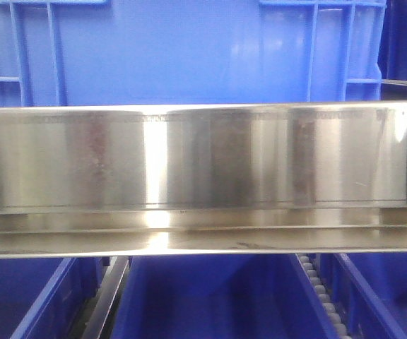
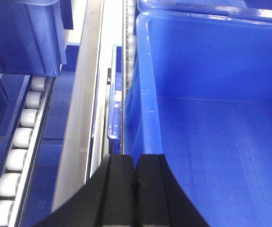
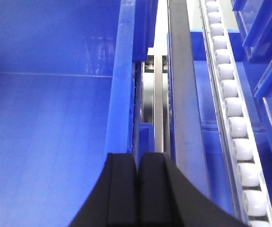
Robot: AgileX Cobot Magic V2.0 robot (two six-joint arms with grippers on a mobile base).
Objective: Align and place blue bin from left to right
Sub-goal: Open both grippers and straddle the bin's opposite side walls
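Item: blue bin (image 1: pixel 182 49) — standing upright behind the steel rail (image 1: pixel 203 162), centred, its long axis running left to right.

Left gripper (image 2: pixel 136 163): jaws sitting pressed together with nothing between them, hovering over a blue wall (image 2: pixel 144 94), with the open interior lying to its right.

Right gripper (image 3: pixel 138 163): jaws likewise sitting closed, with a matching wall (image 3: pixel 122 94) and interior lying to its left — both arms looking equally near.
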